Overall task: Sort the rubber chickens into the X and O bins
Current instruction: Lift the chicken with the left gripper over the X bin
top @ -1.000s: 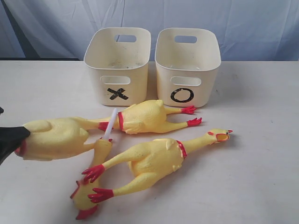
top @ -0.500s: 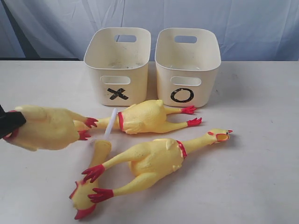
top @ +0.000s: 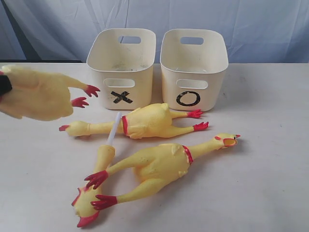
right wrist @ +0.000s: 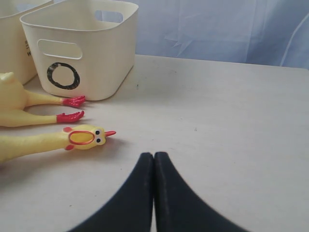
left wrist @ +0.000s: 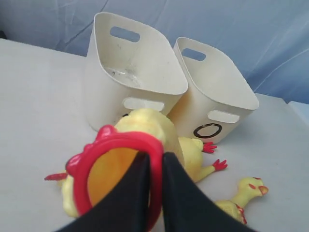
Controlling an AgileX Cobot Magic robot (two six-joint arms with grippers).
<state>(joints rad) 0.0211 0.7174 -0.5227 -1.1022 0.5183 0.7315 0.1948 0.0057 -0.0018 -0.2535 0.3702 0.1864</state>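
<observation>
A: What's changed?
B: The chicken [top: 38, 94] you hold is up off the table [top: 270, 169] now, feet near the X bin [top: 145, 72], left of it.
A: Grip?
B: Your left gripper [left wrist: 155, 157] pinches its red neck band [left wrist: 111, 142]. Your right gripper [right wrist: 154, 157] is pressed together, empty.
A: Room?
B: Open table on your right; O bin [top: 212, 92] sits just beside the X bin.

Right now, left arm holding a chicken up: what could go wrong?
1. Left gripper pinches only the red band of the held chicken; it may swing or slip.
2. Its feet look lower than the rim of the X bin and could catch the wall.
3. A drop could hit the chicken beneath.
</observation>
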